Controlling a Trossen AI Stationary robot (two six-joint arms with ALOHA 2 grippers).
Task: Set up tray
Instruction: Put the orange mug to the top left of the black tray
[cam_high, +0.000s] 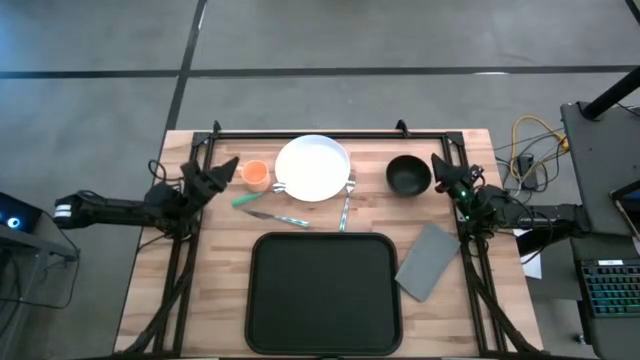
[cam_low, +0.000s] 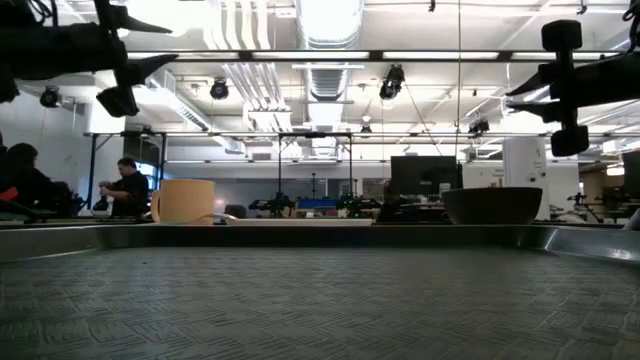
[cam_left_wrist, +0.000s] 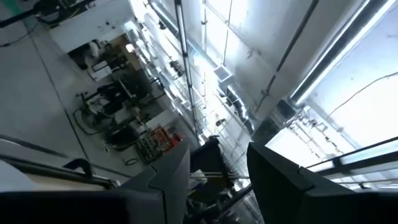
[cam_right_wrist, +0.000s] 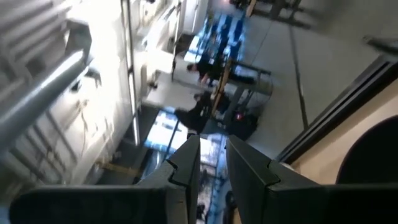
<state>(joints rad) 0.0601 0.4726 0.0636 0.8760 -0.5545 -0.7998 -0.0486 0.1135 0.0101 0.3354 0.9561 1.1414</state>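
Starting at the left gripper (cam_high: 228, 166): you have it raised near the table's left edge toward the far side, fingers (cam_left_wrist: 168, 180) spread with a clear gap, holding nothing. The right gripper (cam_high: 440, 166) mirrors it near the right edge, its fingers (cam_right_wrist: 186, 163) parted only narrowly and likewise empty.

Moving outward, the orange cup (cam_high: 256, 174) sits just beside the left gripper and the black bowl (cam_high: 408, 175) just beside the right one. The white plate (cam_high: 313, 167) lies between them at the far edge, with cutlery (cam_high: 275, 216) near its front rim.

The tray (cam_high: 322, 290) lies bare at the middle of the near edge, long axis running left to right, toward the near side from both grippers. The grey napkin (cam_high: 429, 261) touches or nearly touches its right rim. In my judgement neither arm is nearer the tray; each is nearest its own neighbouring vessel.
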